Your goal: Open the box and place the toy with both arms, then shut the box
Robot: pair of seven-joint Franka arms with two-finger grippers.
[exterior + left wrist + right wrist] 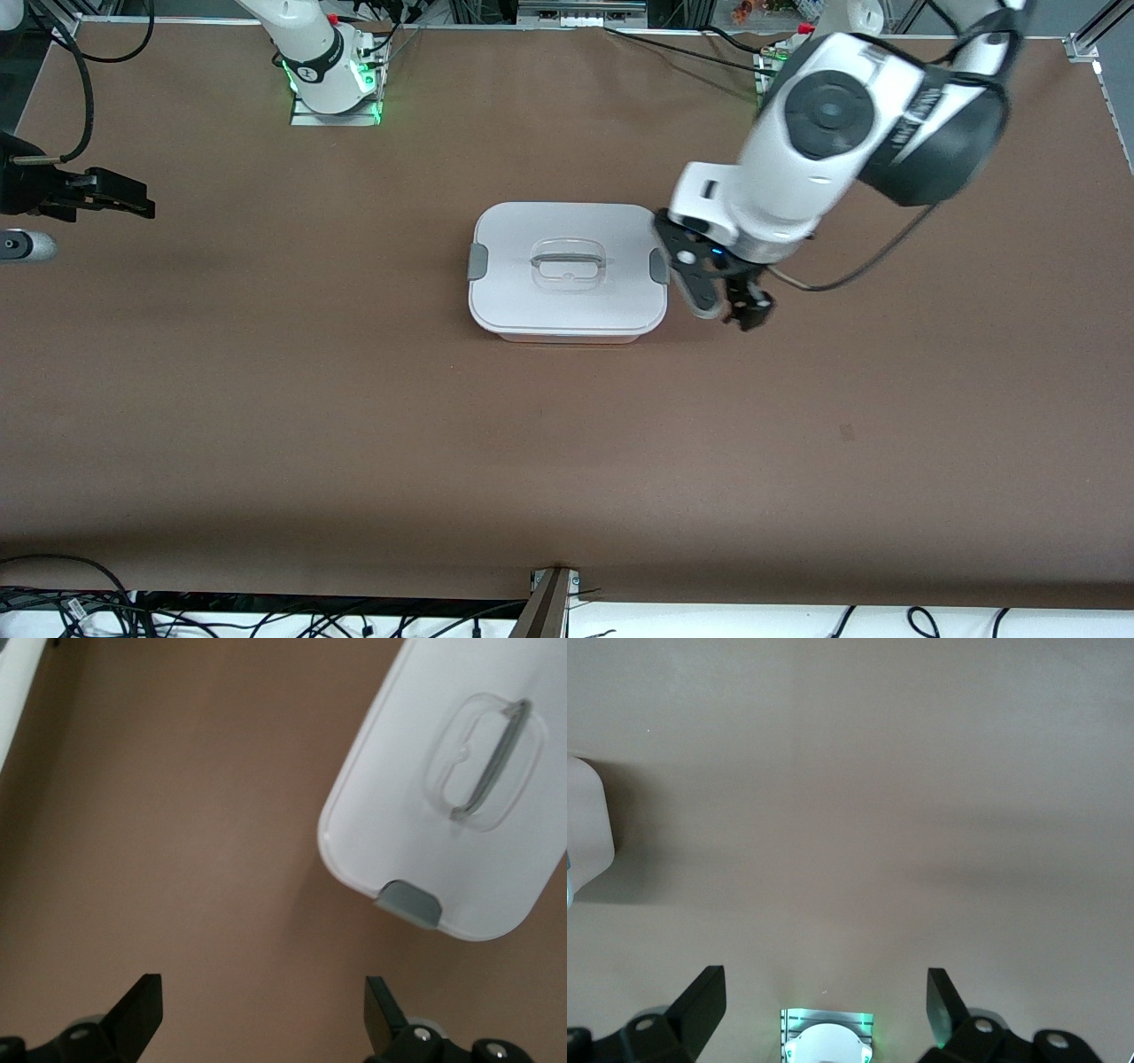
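The box (567, 301) stands shut in the middle of the table, white lid on, clear handle (567, 260) flat, grey clips (658, 266) at both ends. My left gripper (728, 312) is open and empty, high over the table beside the box's end toward the left arm. The left wrist view shows its fingers wide apart (261, 988), with the box (416, 788) and one clip (409, 902) ahead. My right gripper (137, 197) is open and empty, over the table's right-arm end, well away from the box. Its wrist view (824, 979) shows a box corner (585, 824). The toy is out of view.
The right arm's base (332, 80) with green lights stands at the table's back edge and shows in the right wrist view (828, 1041). A grey rounded part of the right arm's wrist is held over the table's right-arm end. Cables (53, 611) hang along the front edge.
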